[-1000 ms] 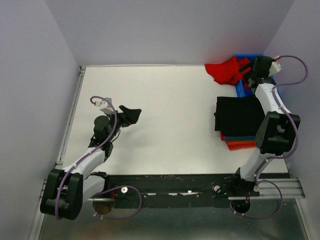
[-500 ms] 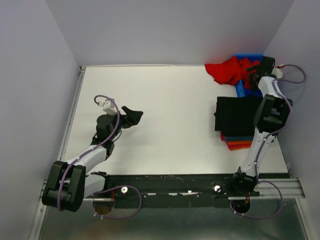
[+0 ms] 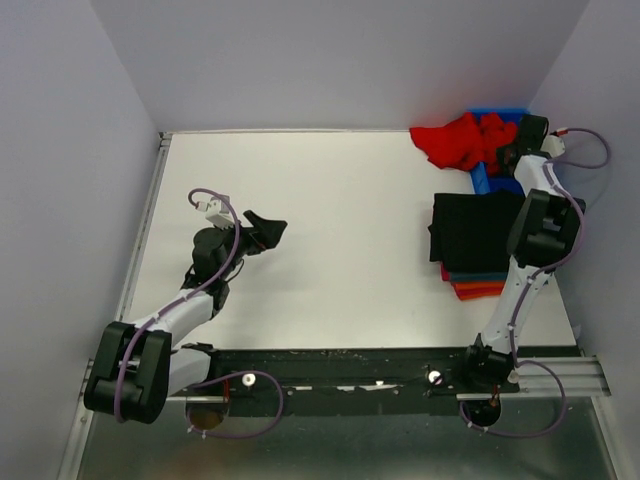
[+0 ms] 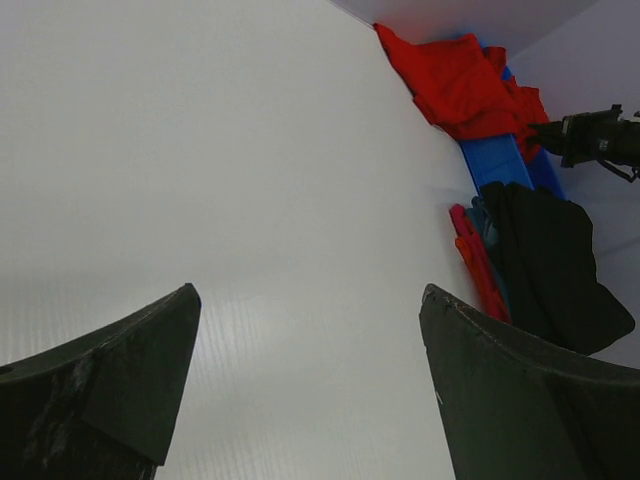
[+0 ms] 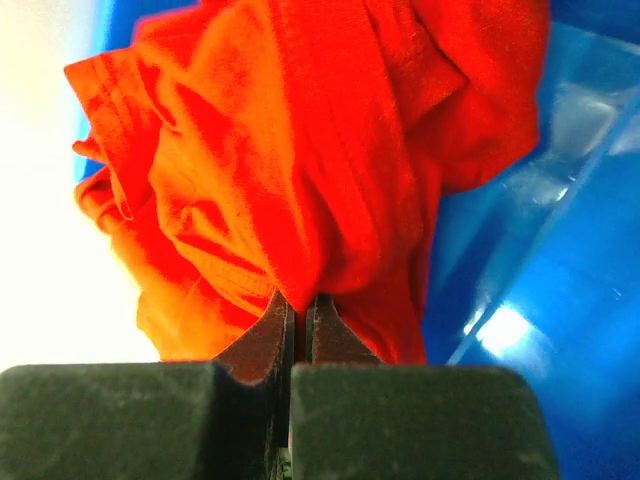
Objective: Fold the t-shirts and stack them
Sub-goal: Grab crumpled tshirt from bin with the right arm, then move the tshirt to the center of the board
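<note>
Pinching a fold of the red t-shirt [image 5: 330, 150] in the shut right end effector [image 5: 300, 312] over the blue bin [image 3: 487, 180] at the far right corner of the worktop [image 3: 330, 190], presumably to drag it clear for folding; holding the left end effector [image 4: 310, 380] wide open, well apart.

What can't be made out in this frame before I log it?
- Top view: the right arm covers the right side of the folded stack; shirt count unclear.
- Top view: the red t-shirt hides most of the blue bin.
- Right wrist view: red folds lie behind the right gripper tips; amount pinched unclear.
</note>
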Controlling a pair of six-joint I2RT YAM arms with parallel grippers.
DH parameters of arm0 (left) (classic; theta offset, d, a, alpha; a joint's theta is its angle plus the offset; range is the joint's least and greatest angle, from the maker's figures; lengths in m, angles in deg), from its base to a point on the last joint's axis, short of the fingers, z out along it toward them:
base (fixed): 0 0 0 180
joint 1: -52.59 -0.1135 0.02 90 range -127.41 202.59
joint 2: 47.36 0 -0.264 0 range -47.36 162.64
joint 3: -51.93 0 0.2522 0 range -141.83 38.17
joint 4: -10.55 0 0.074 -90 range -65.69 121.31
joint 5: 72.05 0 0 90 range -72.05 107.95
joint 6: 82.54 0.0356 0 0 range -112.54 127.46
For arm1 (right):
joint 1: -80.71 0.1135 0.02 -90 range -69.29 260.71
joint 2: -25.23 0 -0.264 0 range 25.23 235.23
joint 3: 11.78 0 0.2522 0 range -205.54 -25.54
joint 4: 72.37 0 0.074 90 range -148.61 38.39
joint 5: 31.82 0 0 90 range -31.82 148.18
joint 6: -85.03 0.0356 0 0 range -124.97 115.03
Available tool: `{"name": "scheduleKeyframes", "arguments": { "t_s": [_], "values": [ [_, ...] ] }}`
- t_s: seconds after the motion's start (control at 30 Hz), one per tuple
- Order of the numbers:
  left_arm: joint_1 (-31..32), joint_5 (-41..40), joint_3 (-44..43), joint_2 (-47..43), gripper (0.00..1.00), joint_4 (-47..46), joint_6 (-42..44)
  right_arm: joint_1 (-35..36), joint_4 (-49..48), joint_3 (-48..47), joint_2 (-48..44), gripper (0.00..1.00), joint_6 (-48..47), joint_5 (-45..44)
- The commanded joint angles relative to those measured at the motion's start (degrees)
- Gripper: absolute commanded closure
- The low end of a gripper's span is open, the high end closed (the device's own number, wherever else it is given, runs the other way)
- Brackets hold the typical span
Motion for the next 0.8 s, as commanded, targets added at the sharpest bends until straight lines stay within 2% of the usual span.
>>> {"name": "scheduleKeyframes", "arguments": {
  "t_s": [0.0, 0.13, 0.2, 0.3, 0.43, 0.53, 0.63, 0.67, 0.7, 0.73, 0.77],
  "values": [
    [0.3, 0.8, -1.1, -1.2, 0.01, -0.6, 1.2, 4.2, -8.7, 6.8, -16.1, 0.99, -7.0, -9.1],
    [0.3, 0.2, -1.0, -2.8, 0.01, 0.3, 1.8, 9.1, -9.0, 6.5, -24.0, 0.99, -13.1, -10.7],
    [0.5, -0.3, -1.0, -3.7, 0.01, 1.0, 2.1, 11.9, -9.5, 6.1, -27.1, 0.99, -17.2, -8.6],
    [0.4, -1.2, -1.0, -5.7, 0.01, 2.3, 2.7, 15.3, -9.5, 5.7, -31.2, 0.99, -21.6, -0.5],
    [0.5, -3.4, -0.8, -8.1, 0.01, 4.6, 3.5, 26.9, -10.4, 4.3, -35.2, 0.99, -28.2, 10.4],
    [0.7, -4.2, -0.3, -9.6, 0.01, 4.9, 3.6, 35.0, -8.2, -1.1, -36.0, 0.99, -34.4, 14.0],
    [1.0, -4.8, 0.0, -10.7, 0.01, 5.5, 4.1, 37.5, -4.9, -7.1, -35.7, 0.99, -33.4, 20.4],
    [1.0, -5.0, -0.2, -11.1, 0.01, 5.8, 4.2, 37.5, -3.7, -8.0, -35.8, 0.92, -32.2, 21.8],
    [1.1, -5.3, -0.2, -11.5, 0.01, 6.3, 4.4, 37.5, -2.4, -8.2, -36.4, 0.58, -31.5, 21.4],
    [1.1, -5.4, -0.4, -12.0, 0.01, 6.8, 4.4, 37.5, -0.8, -7.8, -37.5, 0.32, -30.8, 19.9],
    [1.2, -5.8, -0.4, -12.4, 0.01, 7.1, 4.5, 37.5, 1.2, -6.5, -38.4, 0.22, -30.7, 17.5]
  ]
}}
